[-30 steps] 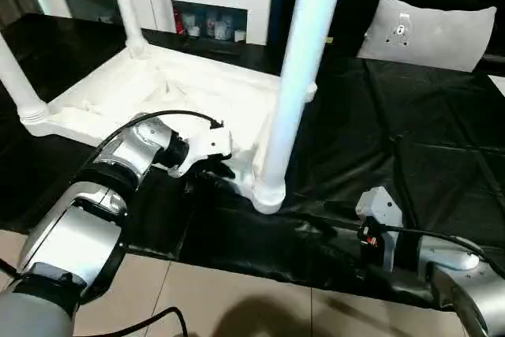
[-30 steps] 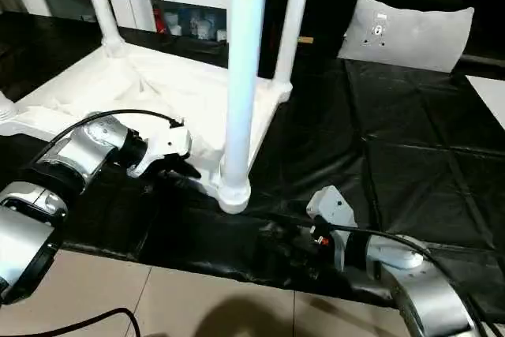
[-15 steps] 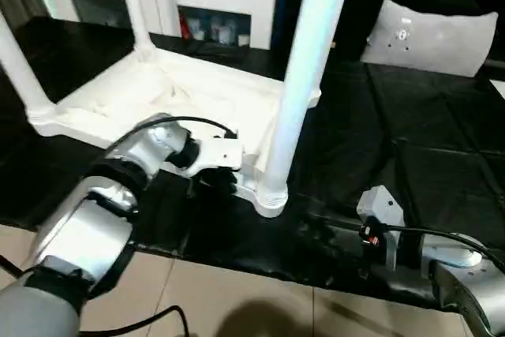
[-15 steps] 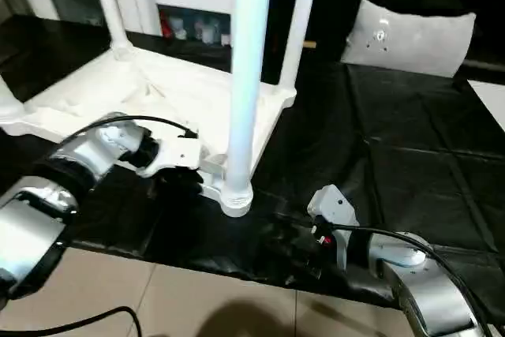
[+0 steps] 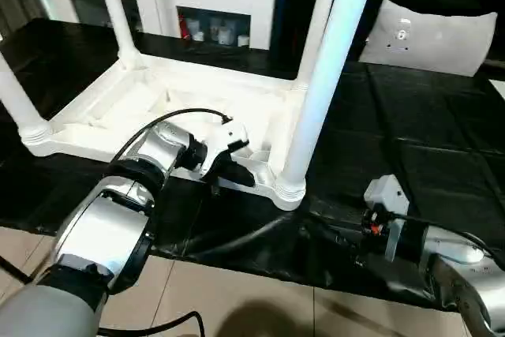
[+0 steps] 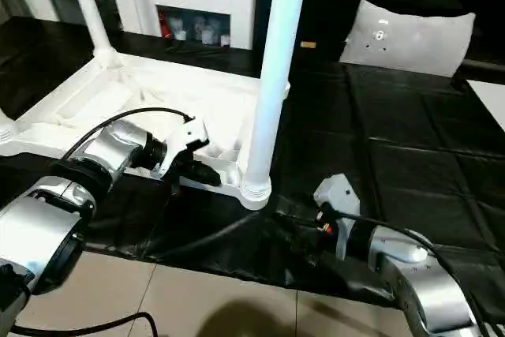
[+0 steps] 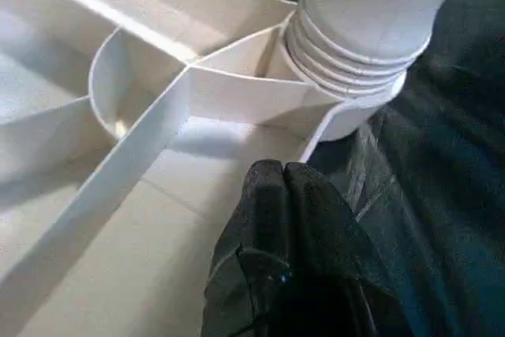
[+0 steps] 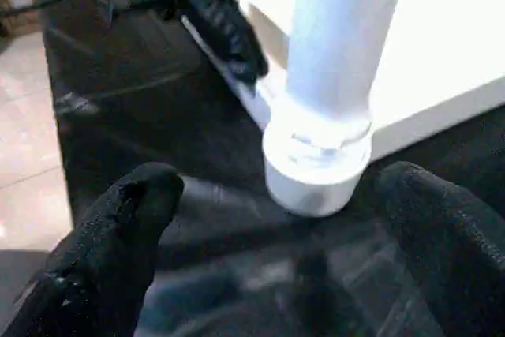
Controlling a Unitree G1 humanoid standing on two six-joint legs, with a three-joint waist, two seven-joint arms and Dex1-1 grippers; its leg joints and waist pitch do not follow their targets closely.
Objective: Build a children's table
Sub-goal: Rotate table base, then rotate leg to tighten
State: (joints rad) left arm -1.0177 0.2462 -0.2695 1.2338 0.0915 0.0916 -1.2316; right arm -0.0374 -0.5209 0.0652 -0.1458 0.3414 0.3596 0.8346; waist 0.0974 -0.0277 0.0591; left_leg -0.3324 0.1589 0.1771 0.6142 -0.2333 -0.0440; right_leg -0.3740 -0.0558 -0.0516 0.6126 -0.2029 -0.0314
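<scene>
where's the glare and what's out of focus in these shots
Left eye view: the nearest long round white plastic leg is washed out, bluish-white. Left wrist view: the ribbed white plastic table top shows soft shadows beside its ribs. Right wrist view: the right gripper's black fingers are blurred close to the lens.

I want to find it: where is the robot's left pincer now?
The left pincer is at the upturned table top's near edge, just left of the nearest leg.
</scene>
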